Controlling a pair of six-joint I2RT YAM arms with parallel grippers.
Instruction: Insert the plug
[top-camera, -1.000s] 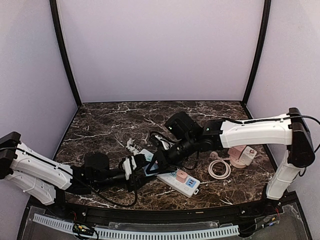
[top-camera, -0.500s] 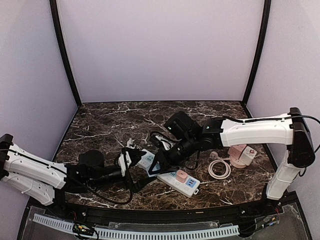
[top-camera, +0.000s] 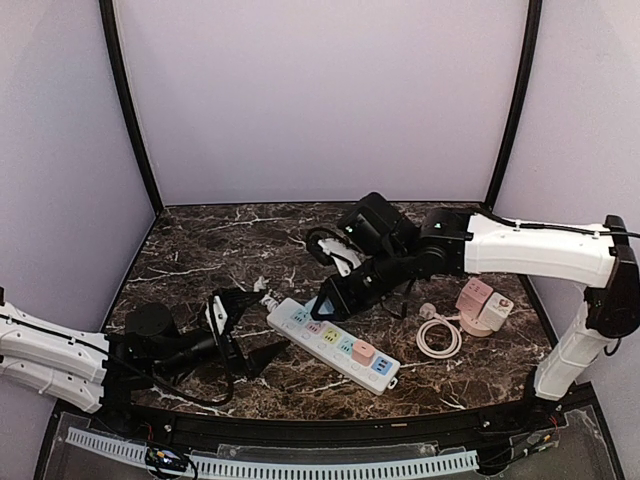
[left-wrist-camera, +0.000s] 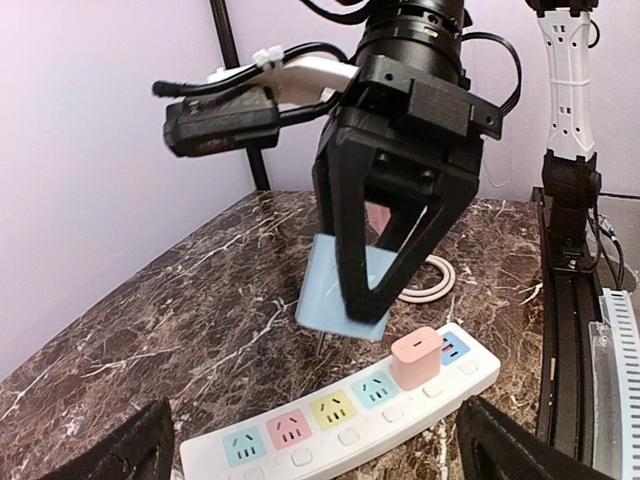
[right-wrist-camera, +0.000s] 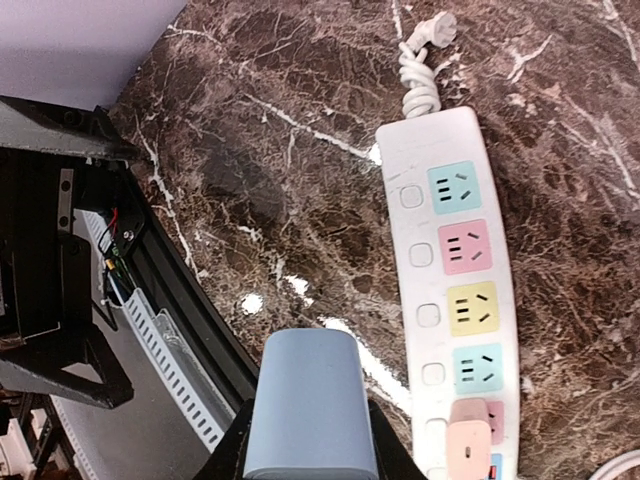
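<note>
A pale blue plug hangs prongs-down high above the marble, behind the white power strip. My right gripper is shut on it, and the plug fills the bottom of the right wrist view. The strip has several coloured sockets. A pink charger sits in one of them near its right end. My left gripper stands open and empty, just left of the strip's far end. Its fingertips show at the bottom corners of the left wrist view.
The strip's white cord and plug lie coiled at its far end. A white coiled cable and a pink device lie right of the strip. A black cable loop hangs by the right wrist. The table's front rail runs close by.
My left gripper has opened, let go of the blue plug and drawn back to the left. My right gripper has risen and moved back with the blue plug.
</note>
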